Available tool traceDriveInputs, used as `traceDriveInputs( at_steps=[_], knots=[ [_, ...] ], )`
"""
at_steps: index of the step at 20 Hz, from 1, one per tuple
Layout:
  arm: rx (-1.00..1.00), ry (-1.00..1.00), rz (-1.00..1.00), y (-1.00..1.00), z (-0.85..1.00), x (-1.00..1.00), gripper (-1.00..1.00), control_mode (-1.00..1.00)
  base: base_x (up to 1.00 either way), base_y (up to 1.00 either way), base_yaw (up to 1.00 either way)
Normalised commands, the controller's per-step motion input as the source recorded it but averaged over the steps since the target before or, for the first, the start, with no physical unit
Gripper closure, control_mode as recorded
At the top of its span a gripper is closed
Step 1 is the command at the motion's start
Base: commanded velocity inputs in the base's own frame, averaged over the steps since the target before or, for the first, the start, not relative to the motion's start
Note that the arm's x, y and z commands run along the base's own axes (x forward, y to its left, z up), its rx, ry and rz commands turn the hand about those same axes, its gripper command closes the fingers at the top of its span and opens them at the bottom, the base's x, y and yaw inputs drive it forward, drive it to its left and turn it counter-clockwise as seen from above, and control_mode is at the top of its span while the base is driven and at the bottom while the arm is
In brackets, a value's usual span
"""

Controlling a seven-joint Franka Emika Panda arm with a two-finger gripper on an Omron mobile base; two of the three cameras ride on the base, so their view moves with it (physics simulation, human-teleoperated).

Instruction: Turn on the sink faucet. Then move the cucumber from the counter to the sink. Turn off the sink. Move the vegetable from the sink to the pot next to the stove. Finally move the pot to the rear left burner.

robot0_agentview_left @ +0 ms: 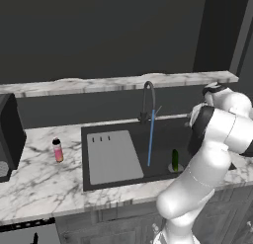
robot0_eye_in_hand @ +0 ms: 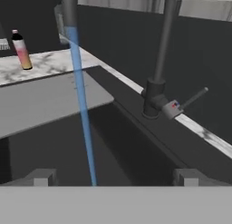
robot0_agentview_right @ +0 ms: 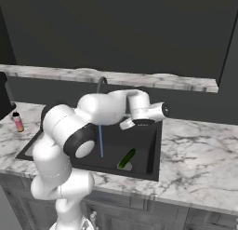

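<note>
Blue water (robot0_agentview_left: pixel 150 139) runs from the dark gooseneck sink faucet (robot0_agentview_left: pixel 147 101) into the black sink (robot0_agentview_left: pixel 163 134). The dark green cucumber (robot0_agentview_left: pixel 175 160) lies in the basin at the drain, also seen as the cucumber (robot0_agentview_right: pixel 126 158) from the right. My gripper (robot0_eye_in_hand: pixel 113 177) is open and empty, hovering over the basin in front of the faucet base (robot0_eye_in_hand: pixel 154 100), with the thin lever (robot0_eye_in_hand: pixel 192 99) up to the right and the stream (robot0_eye_in_hand: pixel 84 119) to the left. From the right base, the gripper (robot0_agentview_right: pixel 128 124) sits beside the stream (robot0_agentview_right: pixel 101 140). The pot and stove are out of view.
A pink bottle (robot0_agentview_left: pixel 58 150) with a black cap stands on the marble counter (robot0_agentview_left: pixel 39 179) left of the sink. The grey drainboard (robot0_agentview_left: pixel 112 156) covers the basin's left half. A dark appliance (robot0_agentview_left: pixel 9 134) stands at the far left. A raised marble ledge (robot0_agentview_left: pixel 113 82) runs behind the faucet.
</note>
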Motion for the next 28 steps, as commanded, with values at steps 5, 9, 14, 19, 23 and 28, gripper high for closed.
traceDriveInputs(
  at_steps=[5, 9, 14, 19, 23, 28],
  knots=[
    [0.04, -0.01, 0.08, 0.00, -0.03, 0.24, -1.00, -1.00, 0.00, 0.00, 0.00],
    [0.02, -0.03, 0.01, 0.06, -0.12, 0.38, -1.00, -1.00, 0.00, 0.00, 0.00],
    [0.01, -0.05, 0.00, 0.08, -0.15, 0.38, -1.00, -1.00, 0.00, 0.00, 0.00],
    [0.04, -0.07, 0.01, 0.08, -0.06, 0.36, -1.00, -1.00, 0.00, 0.00, 0.00],
    [0.07, -0.08, 0.07, 0.08, 0.00, 0.23, -1.00, -1.00, 0.00, 0.00, 0.00],
    [0.06, -0.04, 0.10, 0.12, 0.00, 0.18, -1.00, -1.00, 0.00, 0.00, 0.00]
  ],
)
